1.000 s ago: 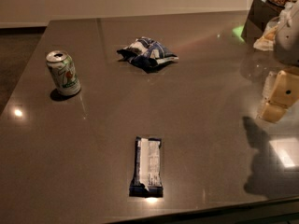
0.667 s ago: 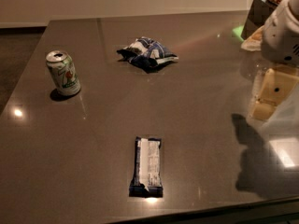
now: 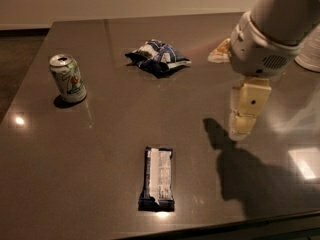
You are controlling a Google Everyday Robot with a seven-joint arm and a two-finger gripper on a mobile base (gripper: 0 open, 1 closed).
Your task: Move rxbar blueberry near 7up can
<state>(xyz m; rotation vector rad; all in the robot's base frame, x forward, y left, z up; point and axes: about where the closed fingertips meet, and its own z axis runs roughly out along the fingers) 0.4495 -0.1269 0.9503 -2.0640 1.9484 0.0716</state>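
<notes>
A crumpled blue-and-white chip bag (image 3: 157,56) lies on the dark table (image 3: 100,159).

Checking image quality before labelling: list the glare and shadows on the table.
Camera view: dim, warm light. The glossy table shows a small glare spot near its left edge by the can, another just below the snack bar, and a pale patch at right. The end effector, hanging above the table right of the bar, casts a broad dark shadow.

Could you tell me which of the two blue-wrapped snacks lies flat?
The rxbar blueberry near the front edge, white panel up; the chip bag behind it is crumpled. The pincer hangs right of both.
</notes>
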